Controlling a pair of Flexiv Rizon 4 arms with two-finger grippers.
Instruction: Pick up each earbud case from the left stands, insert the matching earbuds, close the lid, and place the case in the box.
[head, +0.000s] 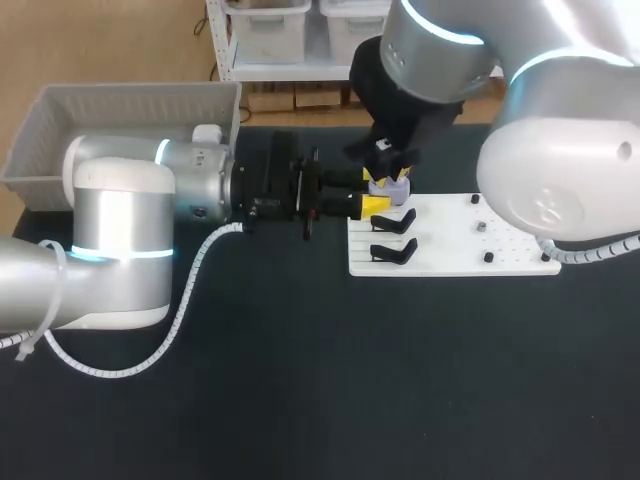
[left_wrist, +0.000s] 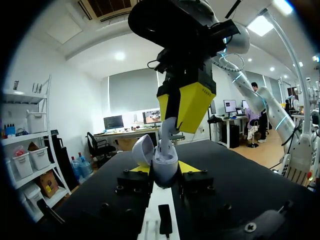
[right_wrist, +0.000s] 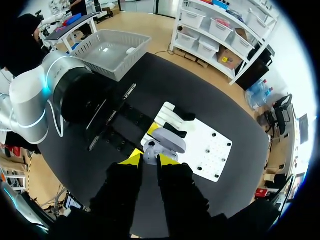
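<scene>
lavender rounded earbud case (left_wrist: 165, 162) is clamped between the two yellow fingertips of the left end effector (left_wrist: 164, 170), one tip pressing on each side of it. the domed lid (left_wrist: 142, 150) of the case stands open, tilted away to one side. the left arm comes in low and level over the black counter (head: 300, 380) and holds the case at the far left edge of the flat white board (head: 460, 240), just beside two black stands (head: 393, 221).

the right end effector (right_wrist: 149, 160) hangs straight above the case and points down. its fingers are almost together and pinch a small pale earbud (left_wrist: 167, 134), whose lower end reaches into the open case.

a grey plastic basket (head: 60, 130) stands at the far left corner of the counter, well apart from the case, with a small white object (head: 207, 132) inside it.
</scene>
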